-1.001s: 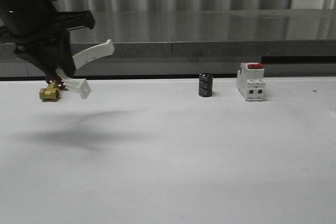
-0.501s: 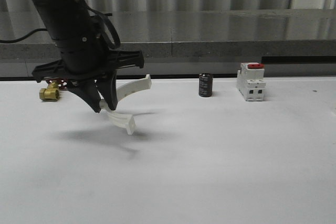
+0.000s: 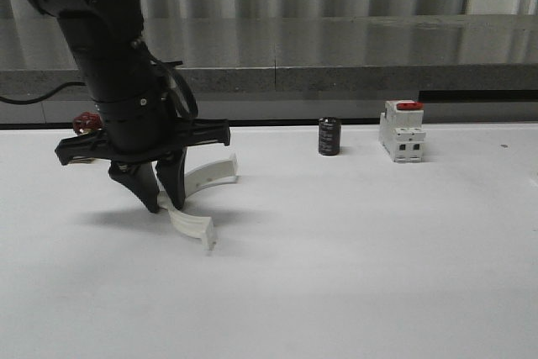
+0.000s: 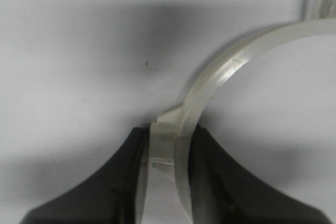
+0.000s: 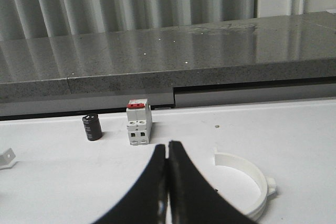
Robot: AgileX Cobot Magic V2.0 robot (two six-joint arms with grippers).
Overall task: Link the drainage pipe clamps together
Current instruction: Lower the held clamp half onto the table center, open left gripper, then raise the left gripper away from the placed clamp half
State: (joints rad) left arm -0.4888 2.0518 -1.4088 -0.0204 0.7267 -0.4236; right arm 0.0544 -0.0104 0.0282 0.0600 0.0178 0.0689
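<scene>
left gripper (image 3: 158, 201): pinching one clamp half (image 3: 200, 199) low over the white table (image 3: 353, 241)
right gripper (image 5: 168, 157): fingers pressed together, other clamp half (image 5: 247, 179) just beside

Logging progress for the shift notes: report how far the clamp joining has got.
Done: the left gripper has picked up one clamp half and holds it low over the table. In hand: setting that half down on the table. Left: the other clamp half lies apart on the table, with the right gripper shut and empty, so nothing is joined yet.
</scene>
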